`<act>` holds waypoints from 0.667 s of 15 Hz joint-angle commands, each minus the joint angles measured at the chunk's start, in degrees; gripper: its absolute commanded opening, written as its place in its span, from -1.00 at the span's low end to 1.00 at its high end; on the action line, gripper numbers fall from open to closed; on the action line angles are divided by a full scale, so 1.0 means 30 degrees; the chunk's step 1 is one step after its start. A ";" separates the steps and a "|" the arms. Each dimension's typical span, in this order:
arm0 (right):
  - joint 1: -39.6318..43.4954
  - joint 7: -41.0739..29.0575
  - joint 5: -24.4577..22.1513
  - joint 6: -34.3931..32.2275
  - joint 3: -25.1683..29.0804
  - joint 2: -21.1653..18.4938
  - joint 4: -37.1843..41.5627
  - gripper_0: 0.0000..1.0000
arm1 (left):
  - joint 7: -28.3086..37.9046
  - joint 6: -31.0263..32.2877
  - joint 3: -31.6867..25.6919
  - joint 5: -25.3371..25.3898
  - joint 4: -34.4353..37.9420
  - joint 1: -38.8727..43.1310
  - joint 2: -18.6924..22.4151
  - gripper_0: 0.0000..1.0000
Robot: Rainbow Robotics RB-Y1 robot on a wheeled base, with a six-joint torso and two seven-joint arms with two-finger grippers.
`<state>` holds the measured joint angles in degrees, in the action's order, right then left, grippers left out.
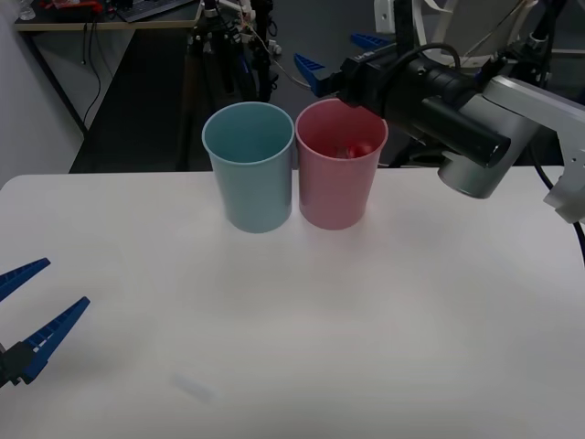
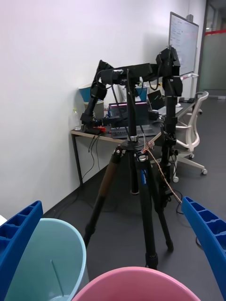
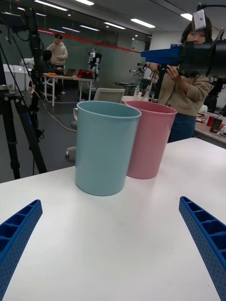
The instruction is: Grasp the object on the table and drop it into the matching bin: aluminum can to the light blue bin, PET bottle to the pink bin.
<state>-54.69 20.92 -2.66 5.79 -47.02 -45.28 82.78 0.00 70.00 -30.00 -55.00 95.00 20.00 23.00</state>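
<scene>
A: Right arm (image 1: 475,119), upper right of frame: black cylindrical wrist section, then a silver-grey rounded link, black cables looping over it.

B: Fingers?

A: Right gripper (image 1: 340,53), blue, ribbed, tapering to points. Left gripper (image 1: 27,315), lower left: same blue, rows of small square cells along the fingers (image 3: 207,244), on a black mount.

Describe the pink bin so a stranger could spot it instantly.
On the white table, two round tapered buckets stand side by side near the far edge. The pink bin is the one beneath the open right tool; its neighbour, the light blue bin, is pale teal.
</scene>
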 commanded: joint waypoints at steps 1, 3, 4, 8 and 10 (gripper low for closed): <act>0.0009 0.0000 0.0007 0.0004 0.0000 -0.0024 0.0063 1.00 | 0.0000 0.0000 0.0000 0.0000 0.0000 0.0001 0.0000 1.00; 0.0009 0.0000 0.0007 -0.0025 0.0000 -0.0170 0.0209 1.00 | 0.0000 0.0000 0.0000 0.0000 0.0000 0.0001 0.0000 1.00; 0.0009 0.0000 0.0007 0.0004 0.0000 -0.0405 0.0385 1.00 | 0.0000 0.0000 0.0000 0.0000 0.0000 0.0001 0.0000 1.00; 0.0741 -0.0088 0.0623 0.0092 0.0029 -0.2104 0.2407 1.00 | 0.0000 0.0000 0.0000 0.0000 0.0000 0.0001 0.0000 1.00; 0.1942 -0.0264 0.0652 0.0297 0.0703 -0.3305 0.4252 1.00 | 0.0000 0.0000 0.0000 0.0000 0.0000 0.0001 0.0000 1.00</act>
<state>-50.40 20.32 -0.68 6.42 -45.88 -53.79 93.28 0.00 70.00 -30.00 -55.00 95.00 20.00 23.00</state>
